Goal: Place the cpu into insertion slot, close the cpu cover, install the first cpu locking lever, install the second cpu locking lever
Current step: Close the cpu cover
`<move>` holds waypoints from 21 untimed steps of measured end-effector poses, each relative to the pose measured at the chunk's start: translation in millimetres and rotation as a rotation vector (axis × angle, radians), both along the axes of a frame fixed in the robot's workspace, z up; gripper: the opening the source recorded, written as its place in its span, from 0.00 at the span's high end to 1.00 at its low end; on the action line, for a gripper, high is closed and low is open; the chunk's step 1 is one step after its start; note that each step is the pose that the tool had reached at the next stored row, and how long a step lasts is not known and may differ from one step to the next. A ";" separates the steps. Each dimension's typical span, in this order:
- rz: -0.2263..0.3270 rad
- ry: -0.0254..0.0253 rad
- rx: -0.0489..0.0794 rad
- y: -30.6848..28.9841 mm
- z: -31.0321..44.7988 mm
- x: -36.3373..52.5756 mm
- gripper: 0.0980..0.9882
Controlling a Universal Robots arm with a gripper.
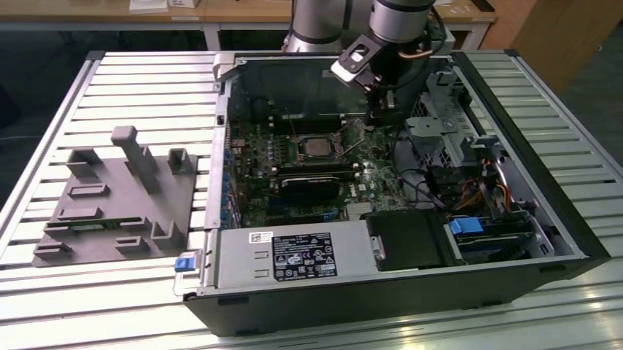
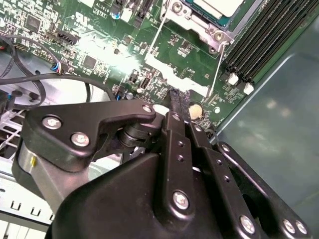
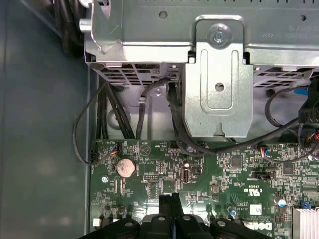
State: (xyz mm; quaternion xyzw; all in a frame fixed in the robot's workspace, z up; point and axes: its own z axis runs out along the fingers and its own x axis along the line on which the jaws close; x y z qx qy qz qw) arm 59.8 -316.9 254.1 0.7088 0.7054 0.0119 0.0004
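The cpu (image 1: 314,146) lies flat in the insertion slot (image 1: 314,160) on the green motherboard inside the open case. Its silver-grey top (image 2: 219,6) shows in the second wrist view. The silvery cpu cover (image 2: 192,22) lies down around it. Two thin wire levers (image 2: 155,40) (image 2: 218,69) run out from the socket's corners over the board. My gripper (image 1: 381,115) hangs over the board to the exterior view's right of the socket. Its black fingers are shut together with nothing between them (image 2: 175,95) (image 3: 171,198), and one lever's free end is close beside the tip.
A metal drive cage (image 3: 219,74) with black cables (image 3: 174,119) stands just beyond the gripper. A coin battery (image 3: 125,168) sits on the board nearby. Long black memory slots (image 2: 264,40) flank the socket. The power supply (image 1: 292,255) fills the case front. A grey fixture (image 1: 117,197) lies outside the case.
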 end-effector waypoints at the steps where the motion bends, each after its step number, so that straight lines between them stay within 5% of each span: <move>1: 0.000 0.0001 0.000 0.1 -0.3 0.5 0.98; 21: 0.000 0.0038 0.000 1.4 -9.2 0.7 0.98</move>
